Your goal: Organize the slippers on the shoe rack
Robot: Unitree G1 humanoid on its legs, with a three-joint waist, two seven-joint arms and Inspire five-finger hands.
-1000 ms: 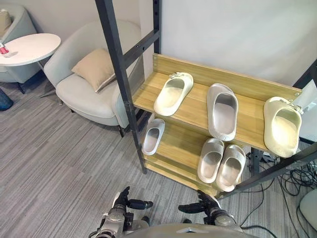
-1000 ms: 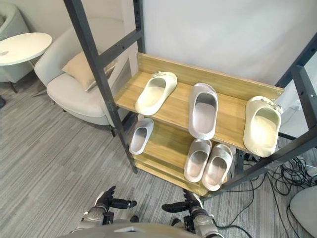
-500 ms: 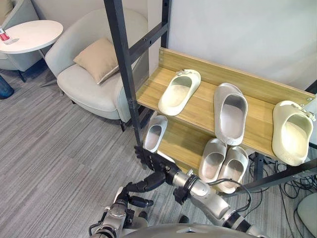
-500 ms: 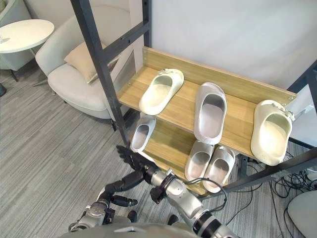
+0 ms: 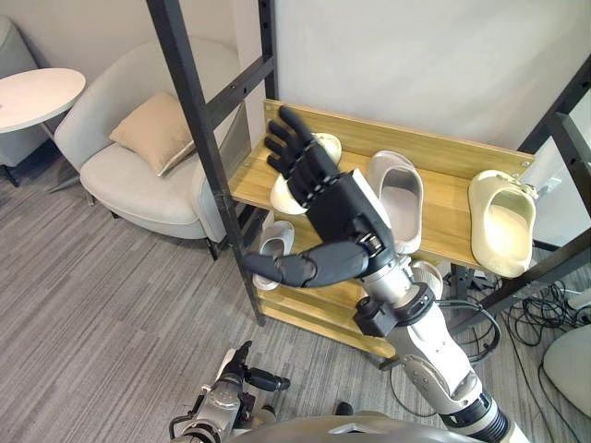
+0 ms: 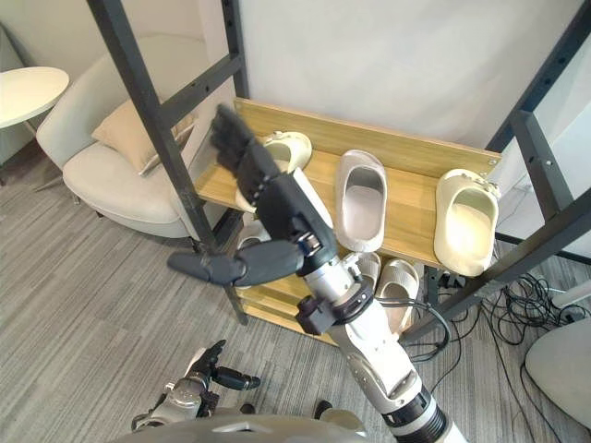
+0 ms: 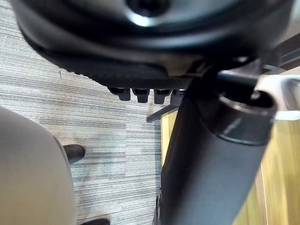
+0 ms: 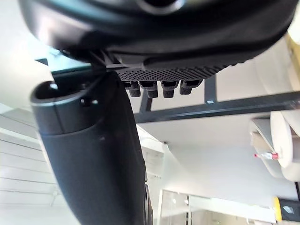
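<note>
Wooden shoe rack (image 5: 450, 205) on a grey carpeted floor (image 5: 83, 295), armchair (image 5: 138, 175) beside it. Right hand (image 5: 334, 208), empty and spread wide, hovers before the cream slipper (image 6: 288, 145) at the upper shelf's left end; its likely mate (image 5: 501, 221) lies at the right end. Best approached from above, clear of the black upright (image 5: 203, 138). Left hand (image 5: 238, 377) hangs low, relaxed.

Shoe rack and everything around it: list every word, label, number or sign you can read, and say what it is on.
No text: nothing legible on the shoe rack.
No text: the grey slipper and the cream slipper show no readable mark.
Unreadable: small red-and-white item, too blurred.
</note>
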